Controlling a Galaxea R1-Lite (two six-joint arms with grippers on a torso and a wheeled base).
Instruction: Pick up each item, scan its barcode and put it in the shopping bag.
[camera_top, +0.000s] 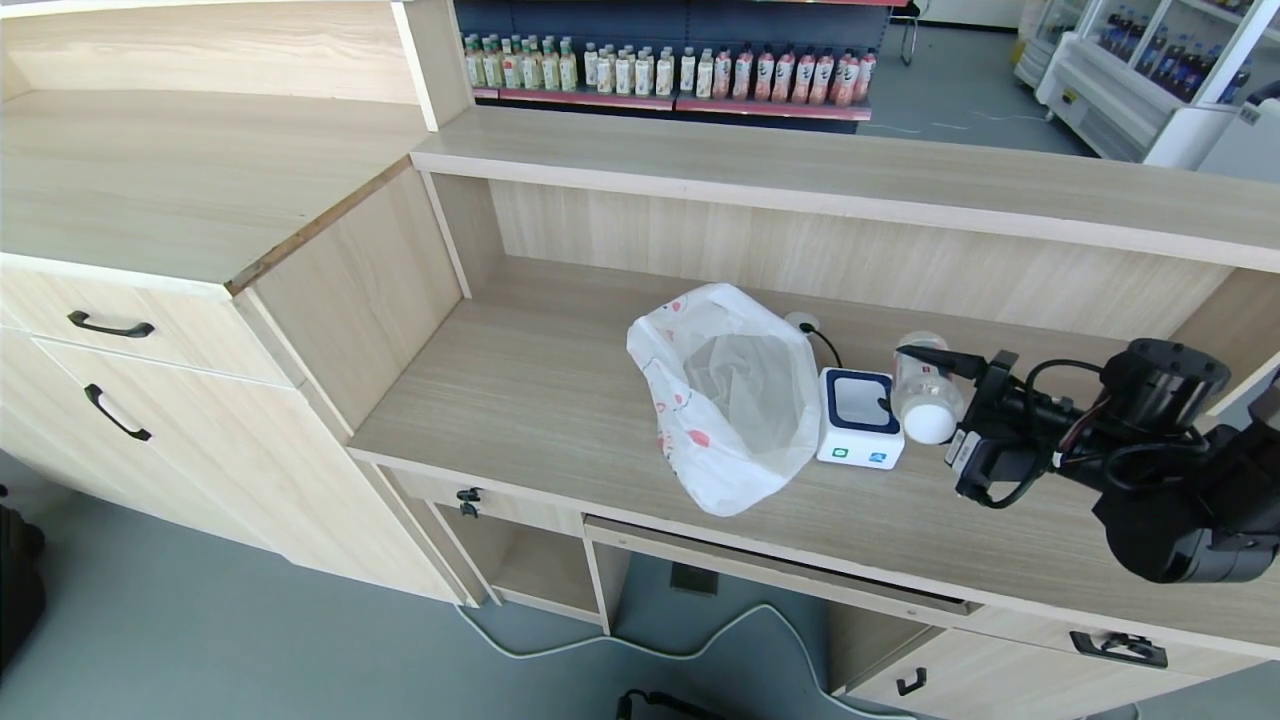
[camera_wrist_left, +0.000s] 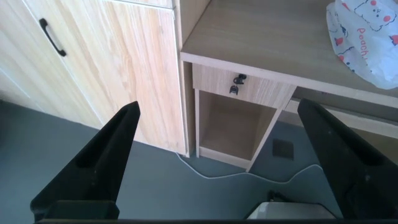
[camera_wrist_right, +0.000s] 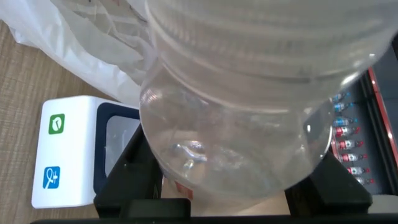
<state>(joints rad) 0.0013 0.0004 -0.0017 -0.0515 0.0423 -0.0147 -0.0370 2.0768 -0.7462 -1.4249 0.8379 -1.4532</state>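
A clear plastic bottle with a white end is held on its side just right of the scanner, and my right gripper is shut on it. The right wrist view has the bottle close up between the dark fingers, with the white barcode scanner and the bag beyond. The scanner sits on the counter, its dark window facing up. Left of it stands the white shopping bag, mouth open. My left gripper hangs open and holds nothing, low in front of the counter edge, over the floor.
The wooden counter has a raised back ledge and a taller cabinet on the left. A black cable runs back from the scanner. Drawers with black handles lie below; a small lock sits under the counter edge.
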